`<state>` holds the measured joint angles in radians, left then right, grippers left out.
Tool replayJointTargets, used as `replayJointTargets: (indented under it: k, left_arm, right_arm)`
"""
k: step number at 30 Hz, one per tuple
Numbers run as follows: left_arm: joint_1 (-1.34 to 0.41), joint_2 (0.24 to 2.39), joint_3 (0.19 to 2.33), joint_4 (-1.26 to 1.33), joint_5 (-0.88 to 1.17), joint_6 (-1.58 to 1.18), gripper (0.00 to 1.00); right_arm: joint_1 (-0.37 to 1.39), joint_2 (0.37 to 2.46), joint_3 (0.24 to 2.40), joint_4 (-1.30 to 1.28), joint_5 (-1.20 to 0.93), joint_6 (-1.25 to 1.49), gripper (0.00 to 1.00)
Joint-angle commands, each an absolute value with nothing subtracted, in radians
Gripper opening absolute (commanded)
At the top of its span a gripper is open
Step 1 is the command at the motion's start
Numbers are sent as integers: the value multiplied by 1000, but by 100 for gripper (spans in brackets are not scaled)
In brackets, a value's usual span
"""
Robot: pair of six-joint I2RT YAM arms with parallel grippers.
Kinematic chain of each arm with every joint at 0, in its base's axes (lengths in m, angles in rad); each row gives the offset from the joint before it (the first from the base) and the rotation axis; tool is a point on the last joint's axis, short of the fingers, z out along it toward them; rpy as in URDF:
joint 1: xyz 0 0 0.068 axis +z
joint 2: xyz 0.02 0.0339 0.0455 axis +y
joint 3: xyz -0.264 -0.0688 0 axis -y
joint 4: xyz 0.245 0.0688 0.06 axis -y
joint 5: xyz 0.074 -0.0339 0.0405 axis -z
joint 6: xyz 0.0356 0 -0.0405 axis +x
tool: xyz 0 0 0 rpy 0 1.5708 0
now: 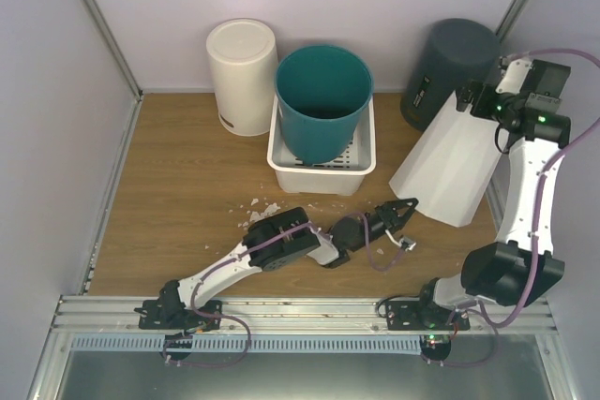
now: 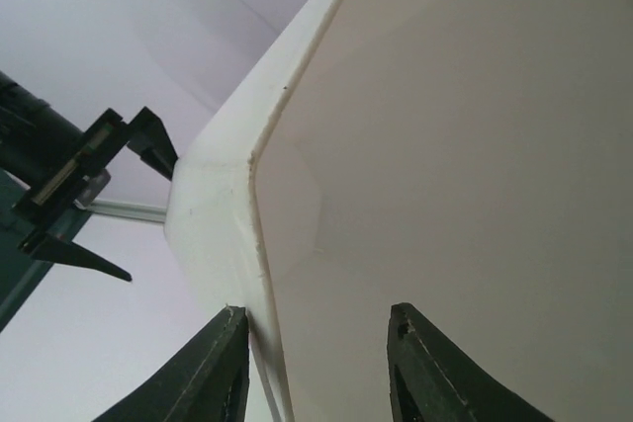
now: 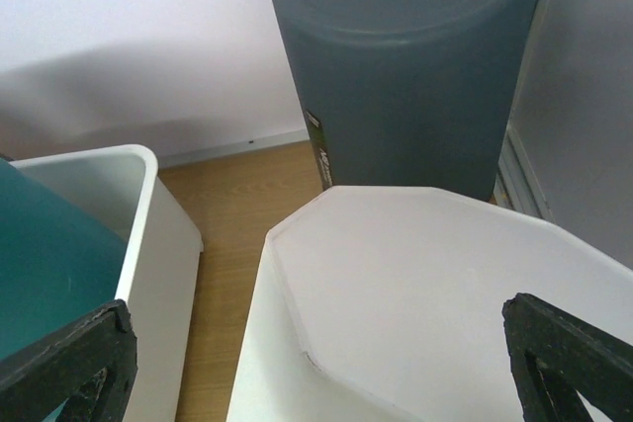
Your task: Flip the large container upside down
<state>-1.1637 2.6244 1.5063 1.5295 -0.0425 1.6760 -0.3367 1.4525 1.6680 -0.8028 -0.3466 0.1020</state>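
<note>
While the white container (image 1: 450, 161) leans at the right of the table (image 1: 187, 213), long axis near-to-far, I see the left gripper (image 2: 316, 310) half-parted astride its near edge and the right gripper (image 3: 316, 333) wide open over its far end.

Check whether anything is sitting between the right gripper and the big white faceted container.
Nothing visible does. The right gripper hangs open directly over the white container, above its upturned base. The dark grey bin stands behind it and the white tray holding the teal bucket sits to its left, neither in between.
</note>
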Motion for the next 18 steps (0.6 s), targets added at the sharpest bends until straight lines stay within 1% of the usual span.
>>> replayJointTargets:
  k: [1,5,18]
  left_arm:
    - [-1179,2550,1427,1850,-86,1675,39]
    - [-1188,2524,1373,1850,-110,1671,42]
    - [-1217,2511,1285,1850,-141,1667,43]
  right_arm:
    - [-318,1441,1597,-915,-371,141,100]
    - [-309,1411,1554,-903,-372,149,100]
    - [-253,1266,1428,-912,-356,203,100]
